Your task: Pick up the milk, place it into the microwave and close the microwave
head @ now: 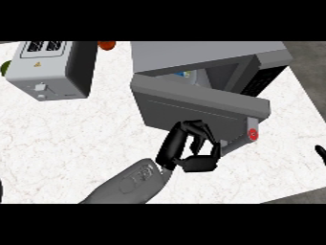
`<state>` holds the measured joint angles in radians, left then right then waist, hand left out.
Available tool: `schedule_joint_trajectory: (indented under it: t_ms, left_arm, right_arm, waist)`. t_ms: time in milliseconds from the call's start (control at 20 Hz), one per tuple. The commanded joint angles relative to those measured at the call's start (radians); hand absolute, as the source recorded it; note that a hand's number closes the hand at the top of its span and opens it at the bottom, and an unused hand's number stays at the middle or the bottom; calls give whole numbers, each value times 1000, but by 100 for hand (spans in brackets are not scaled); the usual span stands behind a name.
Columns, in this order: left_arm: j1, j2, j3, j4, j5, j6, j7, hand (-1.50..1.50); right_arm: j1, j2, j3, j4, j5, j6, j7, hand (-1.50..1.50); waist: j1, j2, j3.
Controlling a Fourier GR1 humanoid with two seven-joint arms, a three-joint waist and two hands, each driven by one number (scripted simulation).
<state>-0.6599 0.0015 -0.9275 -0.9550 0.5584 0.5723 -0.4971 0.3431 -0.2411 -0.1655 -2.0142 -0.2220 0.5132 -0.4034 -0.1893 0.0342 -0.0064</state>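
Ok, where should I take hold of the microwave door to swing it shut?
The microwave door stands swung out toward the robot. Probably best: left hand on its outer face near the red button, coming from the near side.

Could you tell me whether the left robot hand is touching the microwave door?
Touching, as far as the head view shows: the left robot hand has its curled fingers lying against the lower edge of the partly open microwave door, with no gap visible between them.

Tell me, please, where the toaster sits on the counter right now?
In the head view the toaster stands at the counter's far left corner, left of the open microwave, apart from it.
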Motion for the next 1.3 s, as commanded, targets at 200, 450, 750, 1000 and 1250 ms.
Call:
schedule_joint_trajectory:
  t_ms: [200, 450, 750, 1000, 1250]
  left_arm:
    - [-117, -2, 27, 53, 128, 122, 8, -150]
    - [-169, -2, 67, 83, 205, 174, 54, -150]
    - [-193, -2, 98, 87, 285, 211, -1, -150]
    - [-197, -2, 93, 102, 339, 225, -23, -150]
    - [-218, -2, 89, 115, 370, 219, -54, -150]
  right_arm:
    - [-76, -62, -56, -52, -52, -5, 53, -150]
    - [-160, -164, -182, -111, 122, -81, 29, 150]
    - [-217, -203, -212, -95, 146, -97, 32, 150]
    - [-254, -229, -219, -76, 155, -95, 33, 150]
    - [-302, -243, -224, -50, 159, -107, 38, 150]
  waist:
    - [-51, 14, 0]
    - [-74, 17, -3]
    - [-80, 33, -1]
    - [-80, 42, 1]
    - [-73, 53, 2]
